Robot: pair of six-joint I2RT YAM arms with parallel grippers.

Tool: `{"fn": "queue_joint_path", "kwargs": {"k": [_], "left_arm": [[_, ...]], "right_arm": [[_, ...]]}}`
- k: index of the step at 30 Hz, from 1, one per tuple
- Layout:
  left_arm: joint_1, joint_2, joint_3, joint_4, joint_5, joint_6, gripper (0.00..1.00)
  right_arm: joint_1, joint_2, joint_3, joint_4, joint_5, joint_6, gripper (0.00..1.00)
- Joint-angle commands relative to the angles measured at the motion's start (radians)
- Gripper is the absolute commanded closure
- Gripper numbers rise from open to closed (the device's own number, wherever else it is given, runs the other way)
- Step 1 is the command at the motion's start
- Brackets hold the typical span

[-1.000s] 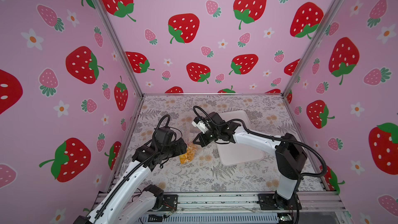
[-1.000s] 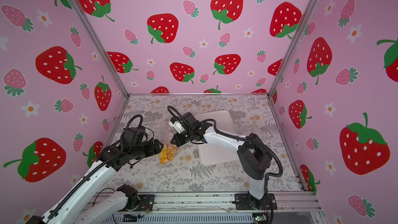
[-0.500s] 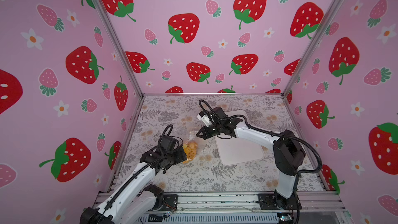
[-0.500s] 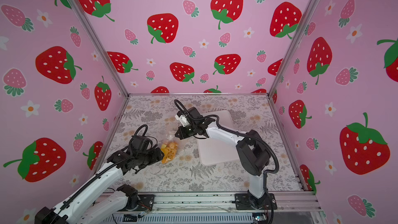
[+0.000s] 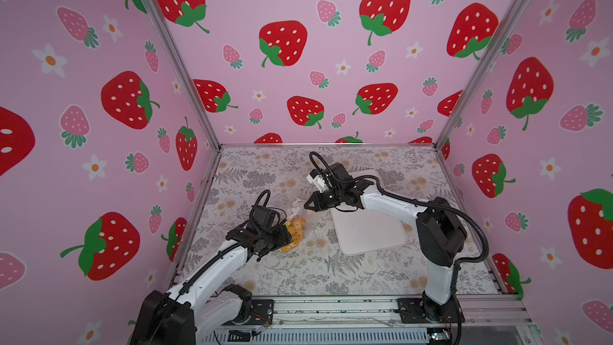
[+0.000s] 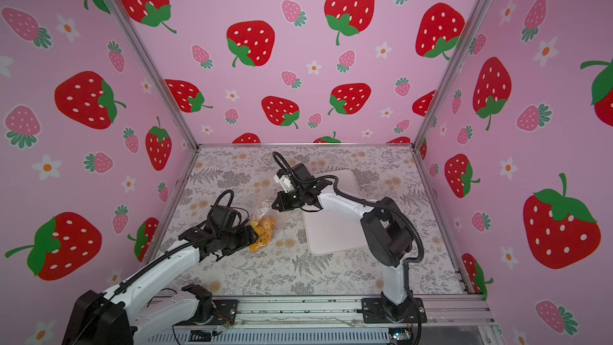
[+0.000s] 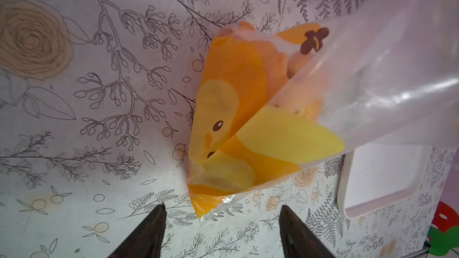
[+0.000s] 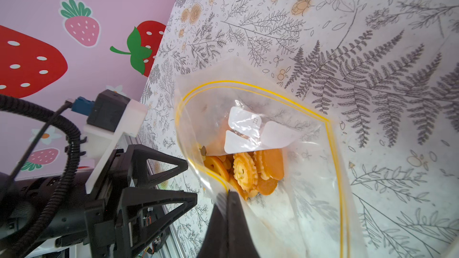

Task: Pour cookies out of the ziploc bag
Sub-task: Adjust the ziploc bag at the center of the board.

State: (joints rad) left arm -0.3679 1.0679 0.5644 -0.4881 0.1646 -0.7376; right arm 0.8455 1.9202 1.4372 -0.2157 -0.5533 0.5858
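Note:
The ziploc bag (image 8: 310, 194) hangs with its yellow-lined mouth open upward, and my right gripper (image 8: 227, 194) is shut on its rim. The cookies (image 8: 246, 170) lie heaped at the bottom inside it. In both top views the bag (image 5: 296, 224) (image 6: 263, 227) hangs just left of the white tray, between my two arms. My left gripper (image 7: 222, 207) is open, its two fingers either side of the bag's orange bottom corner (image 7: 206, 209) without touching it. In the top views the left gripper (image 5: 285, 233) sits low by the bag's bottom and the right gripper (image 5: 306, 205) above it.
A white rounded tray (image 5: 368, 230) (image 6: 335, 230) lies on the floral cloth right of the bag, under my right forearm; its corner shows in the left wrist view (image 7: 372, 182). Pink strawberry walls close in three sides.
My left gripper has come in low to the bag's bottom and its jaws have narrowed a little. The right gripper has kept its hold on the bag's rim.

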Motion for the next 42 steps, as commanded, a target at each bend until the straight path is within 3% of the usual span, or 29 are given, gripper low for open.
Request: {"fn": "queue_joint_path", "kwargs": {"k": [1,10,19,23,29,36,42], "left_arm": [[0.006,0.010,-0.017,0.019,0.026,0.001,0.26],[0.006,0.031,-0.055,0.078,0.053,-0.013,0.27],[0.006,0.110,-0.054,0.153,0.096,-0.013,0.38],[0.006,0.127,-0.043,0.163,0.089,-0.006,0.47],[0.006,0.152,-0.016,0.152,0.088,0.004,0.70],[0.006,0.125,0.014,0.105,0.076,0.016,0.76],[0.006,0.096,0.041,0.063,0.055,0.037,0.92]], "right_arm": [[-0.016,0.018,0.033,0.033,-0.020,0.036,1.00],[-0.034,0.049,0.046,0.062,-0.051,0.072,1.00],[-0.038,0.051,0.043,0.072,-0.060,0.085,1.00],[-0.040,0.050,0.034,0.073,-0.062,0.086,1.00],[-0.040,0.048,0.029,0.075,-0.063,0.087,1.00],[-0.040,0.038,0.018,0.076,-0.065,0.088,1.00],[-0.040,0.008,-0.007,0.083,-0.071,0.099,1.00]]}}
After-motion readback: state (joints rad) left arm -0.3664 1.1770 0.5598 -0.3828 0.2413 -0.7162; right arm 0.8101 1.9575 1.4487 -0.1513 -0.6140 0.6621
